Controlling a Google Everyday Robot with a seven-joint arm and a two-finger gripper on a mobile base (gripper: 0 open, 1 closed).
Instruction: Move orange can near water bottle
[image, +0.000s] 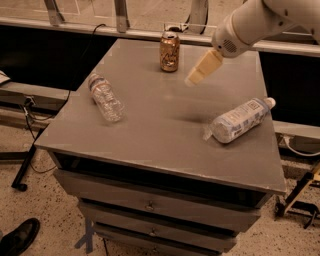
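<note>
The orange can (169, 51) stands upright near the far edge of the grey table (150, 135). The water bottle (105, 97), clear and crinkled with a red-and-white band, lies on its side at the table's left. My gripper (194, 78) hangs above the table, right of the can and a short way from it, on a white arm that reaches in from the upper right. It holds nothing that I can see.
A larger bottle (239, 120) with a white label and white cap lies on its side at the table's right. Drawers sit under the tabletop. A metal rail runs behind the table. A black shoe (17, 239) is on the floor at lower left.
</note>
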